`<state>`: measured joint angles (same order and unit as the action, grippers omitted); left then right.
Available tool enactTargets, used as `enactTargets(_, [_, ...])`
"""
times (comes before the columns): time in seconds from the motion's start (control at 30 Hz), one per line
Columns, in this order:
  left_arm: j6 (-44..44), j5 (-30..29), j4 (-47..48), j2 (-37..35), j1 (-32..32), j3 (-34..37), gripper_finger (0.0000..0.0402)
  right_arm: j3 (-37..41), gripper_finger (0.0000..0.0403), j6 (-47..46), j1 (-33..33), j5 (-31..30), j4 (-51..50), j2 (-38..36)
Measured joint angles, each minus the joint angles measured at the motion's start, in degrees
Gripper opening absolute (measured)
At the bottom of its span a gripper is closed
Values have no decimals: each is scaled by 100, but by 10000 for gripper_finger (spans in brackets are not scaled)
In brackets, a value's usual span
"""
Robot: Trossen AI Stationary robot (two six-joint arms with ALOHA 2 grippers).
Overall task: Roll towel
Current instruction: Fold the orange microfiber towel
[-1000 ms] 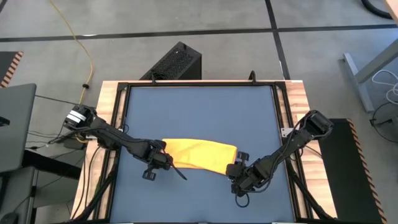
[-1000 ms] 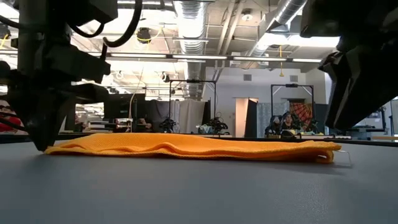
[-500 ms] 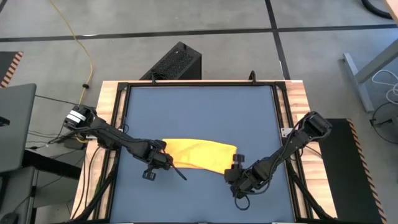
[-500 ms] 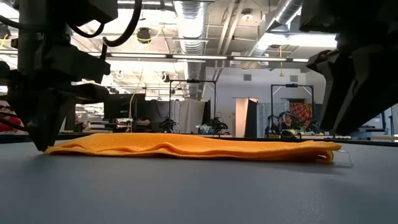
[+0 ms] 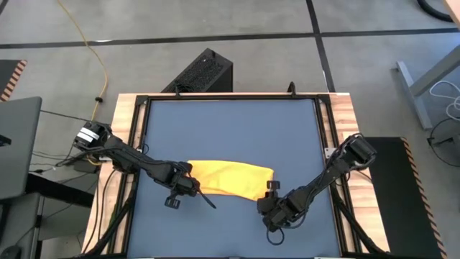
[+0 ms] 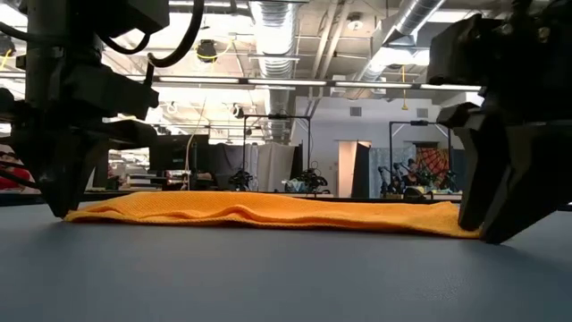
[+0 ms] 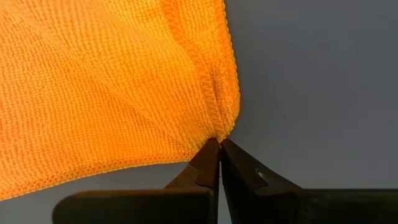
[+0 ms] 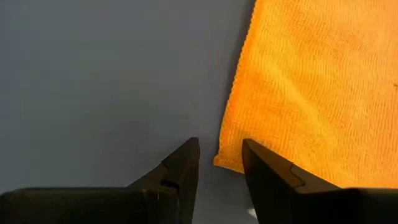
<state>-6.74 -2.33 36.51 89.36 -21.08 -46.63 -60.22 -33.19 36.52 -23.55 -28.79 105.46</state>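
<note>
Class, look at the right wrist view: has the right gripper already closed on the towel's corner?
No. The right gripper is open, and the towel corner lies just ahead, ungripped.

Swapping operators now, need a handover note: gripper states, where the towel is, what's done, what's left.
Left gripper: shut on the corner of the towel, at the towel's left end, down at the tabletop.
Right gripper: open, low at the towel's right end, fingers either side of its near corner, not gripping.
Towel: lying flat as a long folded strip across the near middle of the table, low and even in the low view.
Done: left corner pinched, right gripper lined up.
Left: close the right gripper on its corner, then do the roll itself. No roll started yet.
</note>
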Motion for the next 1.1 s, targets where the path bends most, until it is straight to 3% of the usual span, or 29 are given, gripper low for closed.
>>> enactTargets(0.27, [22,0,0,0,0,0,0,-5,128,-384,-36,-131,-186,97])
enactTargets(0.53, [48,0,1,0,0,0,0,8,15,-367,-62,-138,-269,51])
enactTargets(1.1, [46,37,156,0,2,0,0,26,9,-449,-184,-404,-1638,-1436])
